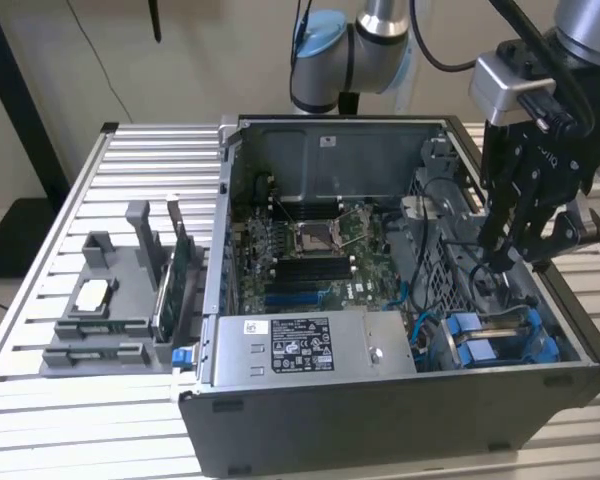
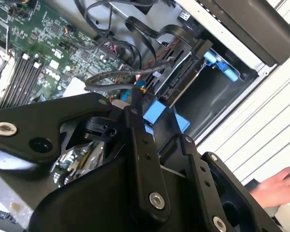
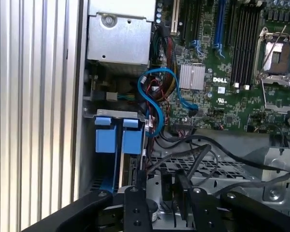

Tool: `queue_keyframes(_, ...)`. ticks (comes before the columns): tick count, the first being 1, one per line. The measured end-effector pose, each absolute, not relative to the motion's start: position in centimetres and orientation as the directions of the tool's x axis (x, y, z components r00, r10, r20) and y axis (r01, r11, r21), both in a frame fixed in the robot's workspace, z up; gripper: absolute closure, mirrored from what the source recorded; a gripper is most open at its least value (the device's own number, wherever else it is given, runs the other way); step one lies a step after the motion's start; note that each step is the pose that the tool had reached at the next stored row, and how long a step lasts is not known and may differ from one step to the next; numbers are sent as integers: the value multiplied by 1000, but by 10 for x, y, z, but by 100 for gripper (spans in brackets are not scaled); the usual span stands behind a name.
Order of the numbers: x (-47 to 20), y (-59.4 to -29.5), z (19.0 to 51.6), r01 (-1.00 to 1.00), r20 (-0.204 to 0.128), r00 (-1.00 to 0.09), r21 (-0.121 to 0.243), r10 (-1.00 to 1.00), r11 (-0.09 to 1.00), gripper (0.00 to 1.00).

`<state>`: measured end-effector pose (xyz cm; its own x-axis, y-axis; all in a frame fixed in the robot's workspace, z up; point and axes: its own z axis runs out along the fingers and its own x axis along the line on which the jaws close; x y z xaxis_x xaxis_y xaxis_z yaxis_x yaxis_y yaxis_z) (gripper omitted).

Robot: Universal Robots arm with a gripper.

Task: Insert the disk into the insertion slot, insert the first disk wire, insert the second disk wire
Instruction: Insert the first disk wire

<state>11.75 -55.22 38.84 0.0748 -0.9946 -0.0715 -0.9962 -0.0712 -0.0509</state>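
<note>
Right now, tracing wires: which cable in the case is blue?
The thin looped cable between the grey metal box and the circuit board; the thicker loose cables are black.

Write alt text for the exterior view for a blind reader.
The robot arm's black hand hangs over cables inside an open dark computer case, near the blue-railed insertion slot at the exterior view's right. A grey power-supply box sits at the case's front; a grey parts holder stands on the slatted table beside it.
</note>
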Motion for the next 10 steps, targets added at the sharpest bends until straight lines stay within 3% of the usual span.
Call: queue_keyframes(10, 117, -552, 388, -993, -85, 105, -71, -991, -99, 63)
